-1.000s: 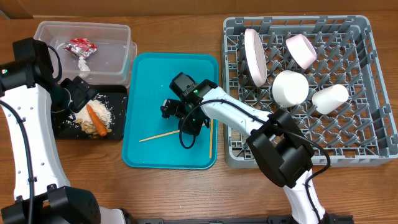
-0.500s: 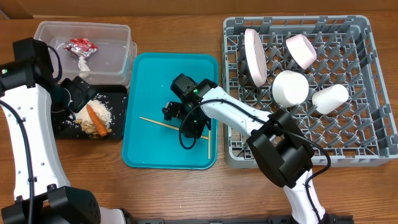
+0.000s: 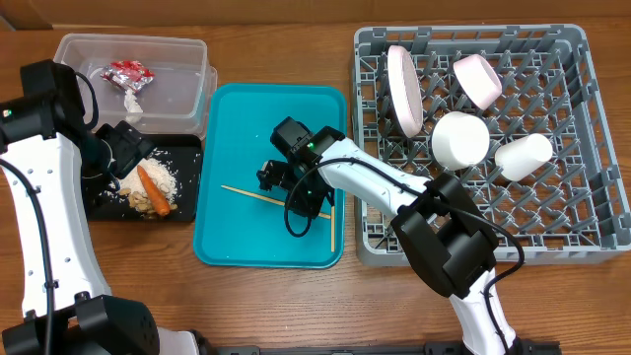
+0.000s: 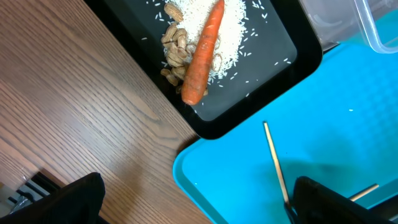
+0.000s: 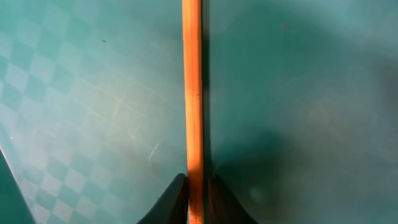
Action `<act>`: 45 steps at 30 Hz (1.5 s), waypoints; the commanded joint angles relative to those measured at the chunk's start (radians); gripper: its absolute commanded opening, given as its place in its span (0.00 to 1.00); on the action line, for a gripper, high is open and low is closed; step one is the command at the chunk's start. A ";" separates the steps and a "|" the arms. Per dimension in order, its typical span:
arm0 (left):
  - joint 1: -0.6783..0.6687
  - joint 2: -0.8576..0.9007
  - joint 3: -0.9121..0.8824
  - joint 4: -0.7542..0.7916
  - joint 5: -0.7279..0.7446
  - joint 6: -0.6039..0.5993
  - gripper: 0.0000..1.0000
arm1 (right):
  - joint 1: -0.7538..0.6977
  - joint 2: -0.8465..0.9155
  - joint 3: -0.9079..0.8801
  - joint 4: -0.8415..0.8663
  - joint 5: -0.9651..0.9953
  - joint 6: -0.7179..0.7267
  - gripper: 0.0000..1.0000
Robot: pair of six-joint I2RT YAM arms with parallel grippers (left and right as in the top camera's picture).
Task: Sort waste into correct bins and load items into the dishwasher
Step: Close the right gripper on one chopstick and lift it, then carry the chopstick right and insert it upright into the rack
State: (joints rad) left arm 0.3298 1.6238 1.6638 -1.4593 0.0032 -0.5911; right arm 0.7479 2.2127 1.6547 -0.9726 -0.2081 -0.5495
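Jaws of the right gripper (image 5: pixel 196 200) are closing on one chopstick (image 5: pixel 192 93) inside the teal tray (image 3: pixel 227 128), the other chopstick (image 3: pixel 333 229) lying near its right edge. Left gripper (image 3: pixel 126 150) hangs with jaws wide apart beside the carrot (image 3: pixel 153 187) in the black tray (image 3: pixel 99 204).

teal tray (image 3: pixel 237 237): I saw it lying flat on the table, with a raised rim and rounded corners.
table (image 3: pixel 286 306): brown wood grain under everything I saw.

Two chopsticks (image 3: pixel 254 194), one carrot (image 3: pixel 153 187), two bowls (image 3: pixel 460 140), one plate (image 3: pixel 401 89), perhaps one cup (image 3: pixel 523 156).
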 commanded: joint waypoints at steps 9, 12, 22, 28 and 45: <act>0.010 0.006 -0.001 -0.002 -0.011 0.023 0.99 | 0.006 0.010 -0.032 -0.056 0.129 0.003 0.13; 0.010 0.006 -0.001 -0.002 -0.012 0.024 0.99 | 0.006 0.010 -0.032 -0.055 0.129 0.003 0.07; 0.010 0.006 -0.001 -0.001 -0.012 0.023 0.99 | 0.006 -0.019 0.009 -0.056 0.129 0.080 0.04; 0.010 0.006 -0.001 0.001 -0.013 0.023 0.99 | -0.014 -0.177 0.139 -0.078 0.129 0.269 0.04; 0.010 0.006 -0.001 0.019 -0.014 0.024 1.00 | -0.364 -0.464 0.109 -0.327 0.048 0.861 0.04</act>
State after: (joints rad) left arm 0.3298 1.6238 1.6638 -1.4441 0.0032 -0.5911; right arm 0.4088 1.7535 1.7927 -1.2919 -0.1272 0.2302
